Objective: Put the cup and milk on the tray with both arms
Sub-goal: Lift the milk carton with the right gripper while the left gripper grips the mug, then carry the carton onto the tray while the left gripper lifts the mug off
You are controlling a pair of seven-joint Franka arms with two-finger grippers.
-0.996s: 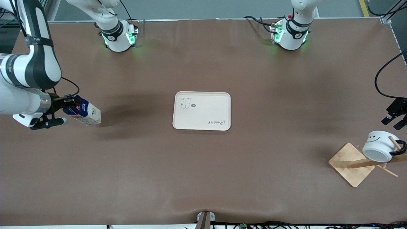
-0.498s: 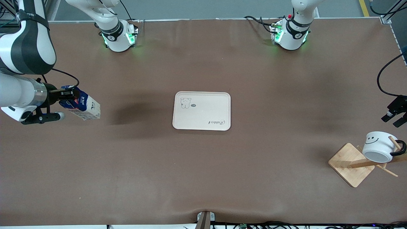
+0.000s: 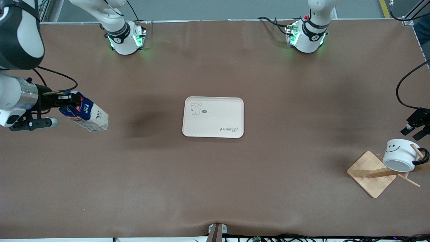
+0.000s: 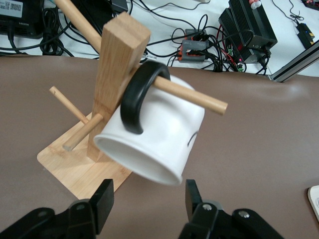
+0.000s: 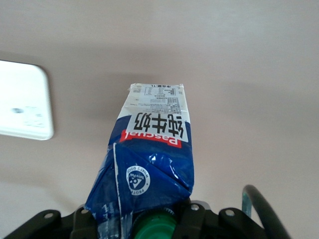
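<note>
- Right gripper (image 3: 67, 100) up in the air over the table (image 3: 215, 188) toward the right arm's end, clamped on the gable top of the milk (image 3: 88, 113).
- Milk carried tilted, base pointing toward the tray (image 3: 213, 117), well apart from it; shadow cast on the cloth below.
- In the right wrist view: carton (image 5: 149, 164) pinched at the top, green cap (image 5: 156, 225) seated between the black fingers (image 5: 197, 219); blue-and-white panel with red label band facing the lens; corner of the tray (image 5: 22, 102) visible at the frame edge.
- Tray lying flat at mid-table, bear drawing and cursive lettering facing up.
- Cup (image 3: 400, 155) hanging mouth-down and tilted on a peg of the wooden rack (image 3: 371, 173), toward the left arm's end of the table, nearer to the front camera than the tray.
- Left gripper (image 3: 414, 127) held over the table just beside the cup, apart from it, fingers spread.
- In the left wrist view: both fingers (image 4: 103, 199) parted wide, flanking the rim of the cup (image 4: 154, 144), no contact seen; black handle (image 4: 139, 97) looped over the peg (image 4: 192, 97).
</note>
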